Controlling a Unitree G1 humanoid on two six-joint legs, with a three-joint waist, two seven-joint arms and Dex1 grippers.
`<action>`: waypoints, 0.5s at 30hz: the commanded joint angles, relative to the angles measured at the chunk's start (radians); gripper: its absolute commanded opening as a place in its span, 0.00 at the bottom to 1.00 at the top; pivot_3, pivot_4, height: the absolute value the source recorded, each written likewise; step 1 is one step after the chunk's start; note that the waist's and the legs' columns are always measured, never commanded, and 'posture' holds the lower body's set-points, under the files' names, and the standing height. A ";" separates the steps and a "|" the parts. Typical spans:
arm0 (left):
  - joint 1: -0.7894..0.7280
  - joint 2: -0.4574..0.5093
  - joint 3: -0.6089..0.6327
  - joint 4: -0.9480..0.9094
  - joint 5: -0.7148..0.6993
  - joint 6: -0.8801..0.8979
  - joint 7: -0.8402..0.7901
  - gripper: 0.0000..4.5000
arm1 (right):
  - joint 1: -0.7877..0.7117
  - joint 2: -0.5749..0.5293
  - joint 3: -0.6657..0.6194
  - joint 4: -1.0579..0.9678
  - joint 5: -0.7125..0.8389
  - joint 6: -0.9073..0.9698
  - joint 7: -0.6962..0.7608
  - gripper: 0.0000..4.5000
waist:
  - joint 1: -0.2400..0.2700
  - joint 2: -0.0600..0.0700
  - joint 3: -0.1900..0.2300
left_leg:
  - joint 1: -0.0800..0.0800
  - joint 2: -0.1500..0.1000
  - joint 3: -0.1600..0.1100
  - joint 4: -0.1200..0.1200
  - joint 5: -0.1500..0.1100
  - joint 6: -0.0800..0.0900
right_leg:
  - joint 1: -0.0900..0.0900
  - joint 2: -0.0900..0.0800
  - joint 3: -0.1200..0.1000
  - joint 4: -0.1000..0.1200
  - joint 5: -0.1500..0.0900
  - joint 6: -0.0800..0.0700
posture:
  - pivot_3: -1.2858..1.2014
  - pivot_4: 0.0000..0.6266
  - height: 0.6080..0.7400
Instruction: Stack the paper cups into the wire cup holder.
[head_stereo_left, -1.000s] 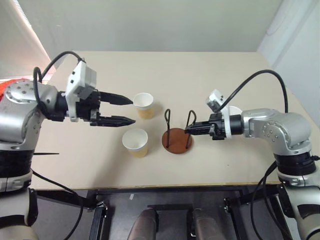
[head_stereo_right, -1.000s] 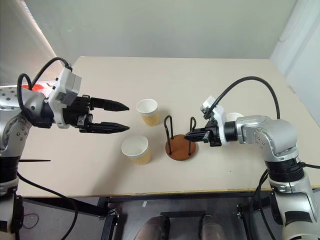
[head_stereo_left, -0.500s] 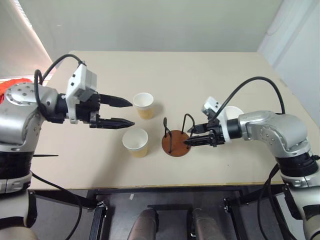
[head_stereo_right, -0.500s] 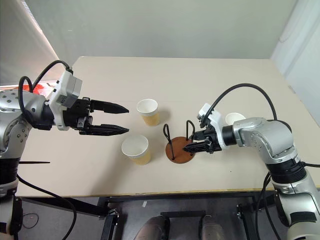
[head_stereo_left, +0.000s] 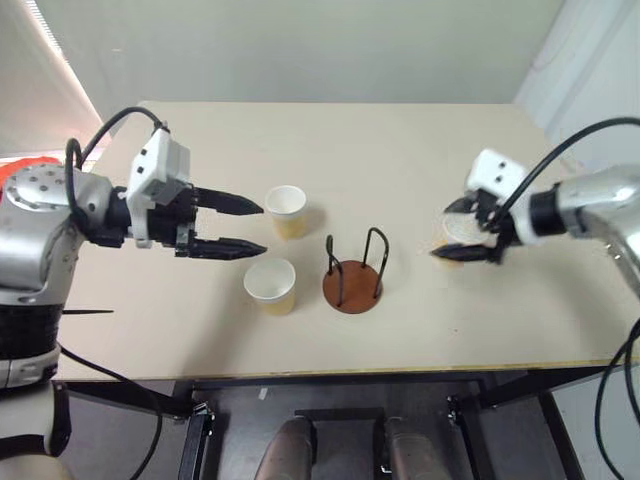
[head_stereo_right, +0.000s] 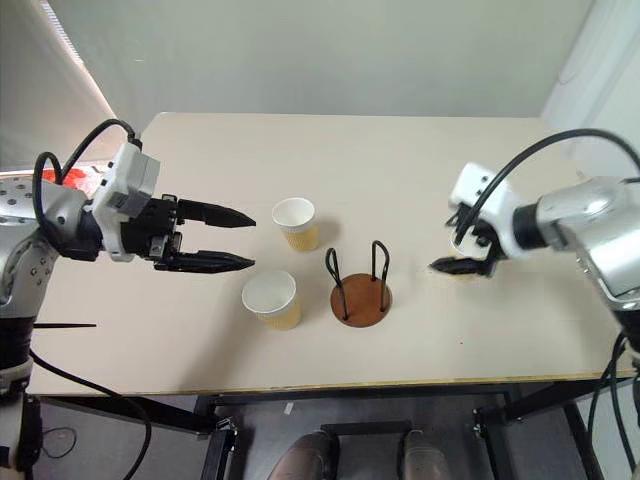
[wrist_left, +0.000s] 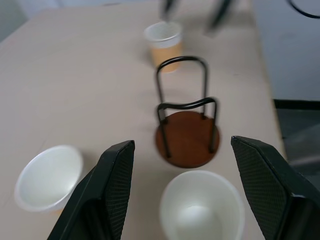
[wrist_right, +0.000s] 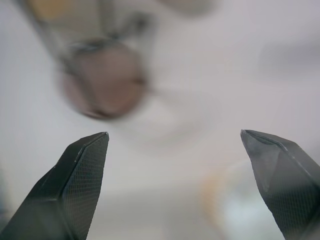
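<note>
Two tan paper cups with white insides stand upright left of centre, the far cup (head_stereo_left: 287, 209) and the near cup (head_stereo_left: 271, 284). To their right stands the wire cup holder (head_stereo_left: 353, 285), a reddish-brown disc with two black loops and nothing in it. My left gripper (head_stereo_left: 262, 228) hovers open just left of these two cups, pointing at the gap between them. A third cup (head_stereo_left: 450, 240) stands at the right, partly hidden by my right gripper (head_stereo_left: 447, 232). That gripper hangs over it, open wide, with nothing between its fingers (wrist_right: 80, 185).
The beige table (head_stereo_left: 400, 150) ends in a front edge close below the cups and the holder. A white wall rises behind its far edge. Black cables arc over both arms.
My right gripper, shut at the holder's right loop before, has pulled away to the right and upward to the third cup and opened wide. The left gripper has kept still.
</note>
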 joint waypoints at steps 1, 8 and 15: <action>0.013 0.027 0.046 -0.075 -0.037 -0.007 -0.016 0.75 | -0.017 0.002 0.028 0.114 -0.097 -0.088 0.011 0.99 | 0.000 0.000 0.000 | 0.000 0.000 0.000 0.000 0.000 0.000 | 0.000 0.000 0.000 0.000 0.000 0.000 | 0.52 0.24 1.00; 0.037 0.063 0.051 -0.158 -0.048 -0.010 -0.007 0.75 | -0.009 0.065 0.071 0.267 -0.195 -0.182 0.047 0.99 | 0.000 0.000 0.000 | 0.000 0.001 0.000 0.000 0.000 0.000 | 0.000 0.000 0.000 0.001 0.000 0.000 | 0.52 0.24 1.00; 0.070 0.082 0.070 -0.208 -0.055 -0.002 0.021 0.75 | -0.006 0.122 0.094 0.349 -0.270 -0.240 0.079 0.78 | -0.001 0.001 0.000 | 0.000 0.001 0.000 0.000 0.000 0.000 | 0.000 0.000 0.000 0.001 0.000 0.000 | 0.52 0.24 1.00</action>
